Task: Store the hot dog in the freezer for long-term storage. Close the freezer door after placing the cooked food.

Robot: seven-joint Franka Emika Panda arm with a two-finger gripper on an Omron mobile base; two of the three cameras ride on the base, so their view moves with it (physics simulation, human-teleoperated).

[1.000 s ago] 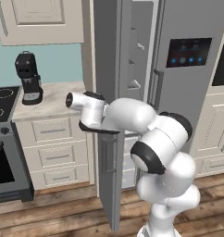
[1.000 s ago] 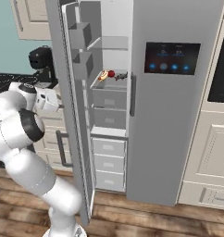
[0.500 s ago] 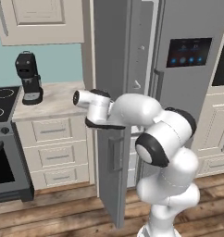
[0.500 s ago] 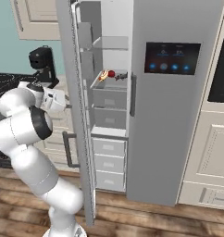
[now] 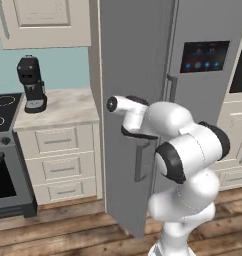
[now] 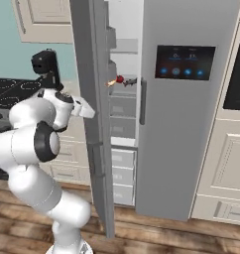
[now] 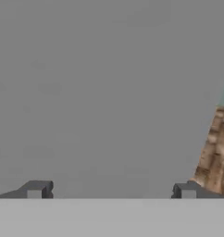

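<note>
The hot dog (image 6: 113, 82) lies on a freezer (image 6: 124, 111) shelf and shows through the narrow gap beside the door's edge. The tall grey freezer door (image 5: 128, 60) stands partly open, its bar handle (image 5: 139, 162) facing out. My gripper (image 6: 91, 112) is up against the door's outer face (image 6: 87, 59) at about counter height. In the hand view the plain grey door panel (image 7: 109, 92) is very close. The gripper (image 7: 111, 190) is open, its tips wide apart with nothing between them.
The fridge's right door with a dark touchscreen (image 6: 185, 63) is shut. A black coffee machine (image 5: 32, 82) stands on the counter (image 5: 63, 107) left of the freezer, with a stove (image 5: 3, 112) further left. Wood floor (image 7: 215, 152) shows past the door's edge.
The freezer door has swung further toward shut, with my hand following against its outer face. The gap onto the shelves has narrowed. The hot dog has stayed on its shelf.
</note>
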